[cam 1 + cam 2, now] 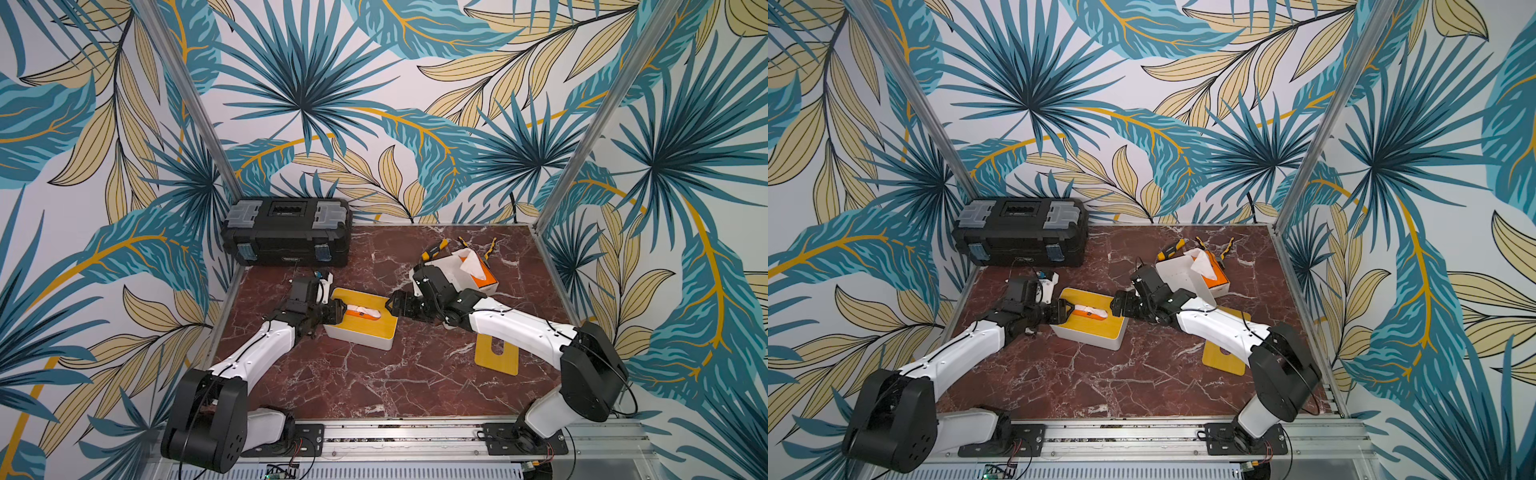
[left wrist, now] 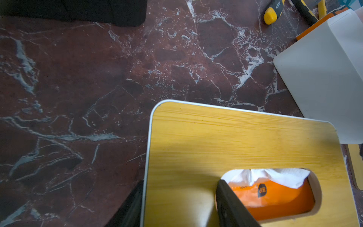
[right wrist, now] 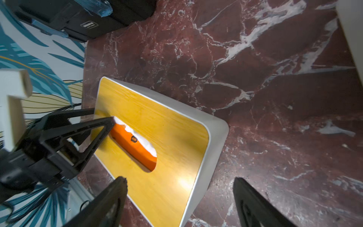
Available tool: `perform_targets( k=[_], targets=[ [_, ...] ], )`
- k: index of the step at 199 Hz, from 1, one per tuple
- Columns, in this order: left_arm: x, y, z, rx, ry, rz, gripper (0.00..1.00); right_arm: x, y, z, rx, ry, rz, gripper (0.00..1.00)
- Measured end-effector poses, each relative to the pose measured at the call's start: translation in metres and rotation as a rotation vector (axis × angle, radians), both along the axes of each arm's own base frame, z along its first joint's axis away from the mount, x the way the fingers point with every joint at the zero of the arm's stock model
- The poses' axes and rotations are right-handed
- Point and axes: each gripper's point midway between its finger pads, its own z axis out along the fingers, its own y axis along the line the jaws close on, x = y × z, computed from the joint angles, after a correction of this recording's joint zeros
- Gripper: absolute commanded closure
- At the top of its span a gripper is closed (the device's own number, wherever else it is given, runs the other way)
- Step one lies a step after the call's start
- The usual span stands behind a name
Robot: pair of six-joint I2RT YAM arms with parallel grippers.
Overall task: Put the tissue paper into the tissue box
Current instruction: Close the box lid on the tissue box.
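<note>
The tissue box, white with a yellow wooden lid, lies mid-table. Through the lid's slot shows the tissue paper, an orange pack with white tissue at its top edge, also seen in the right wrist view as the orange pack. My left gripper is shut on the box's left end, one finger inside the slot and the other outside the end wall. My right gripper hangs open just above the box's right end, touching nothing; in a top view the right gripper sits beside that end.
A second white box at the back right is open and empty, beside another orange pack with tissue sticking up. A loose yellow lid lies under the right arm. A screwdriver, pliers and a black toolbox stand at the back.
</note>
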Motion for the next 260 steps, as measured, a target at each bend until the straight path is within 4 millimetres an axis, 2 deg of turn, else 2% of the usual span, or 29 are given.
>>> perform_targets(
  k=[25,51,70,83,102,122,144,161,175,193,225,260],
  targets=[
    [-0.001,0.0,0.0,0.002,0.001,0.0,0.52,-0.004,-0.003,-0.04,-0.094,0.064,-0.004,0.09],
    [-0.002,0.001,0.001,0.003,0.006,0.003,0.45,0.002,0.006,-0.039,-0.096,0.035,0.004,0.09],
    [-0.006,0.002,0.002,0.005,0.011,0.006,0.33,0.002,0.007,-0.038,-0.096,0.028,0.004,0.09],
    [-0.009,0.001,0.007,-0.001,0.007,0.0,0.31,0.0,0.005,-0.036,-0.099,0.025,0.004,0.09],
    [-0.015,-0.001,0.027,-0.024,-0.033,-0.012,0.26,-0.005,-0.003,-0.034,-0.115,0.022,0.004,0.09],
    [-0.018,-0.006,0.064,-0.058,-0.117,-0.033,0.25,-0.013,-0.011,-0.027,-0.12,0.012,0.012,0.09],
    [-0.022,-0.017,0.11,-0.096,-0.236,-0.063,0.25,-0.02,-0.019,-0.005,-0.093,-0.045,0.018,0.09],
    [-0.03,-0.034,0.126,-0.105,-0.276,-0.109,0.25,-0.028,-0.029,0.02,-0.071,-0.122,0.015,0.09],
    [-0.036,-0.048,0.124,-0.097,-0.269,-0.144,0.28,-0.034,-0.039,0.037,-0.056,-0.194,0.008,0.09],
    [-0.039,-0.061,0.108,-0.067,-0.222,-0.162,0.31,-0.045,-0.059,0.05,-0.054,-0.277,-0.014,0.09],
    [-0.04,-0.075,0.078,0.004,-0.149,-0.154,0.36,-0.061,-0.104,0.05,-0.113,-0.397,-0.076,0.09],
    [-0.041,-0.087,0.051,0.075,-0.097,-0.147,0.44,-0.07,-0.148,0.046,-0.2,-0.508,-0.158,0.09]
  ],
)
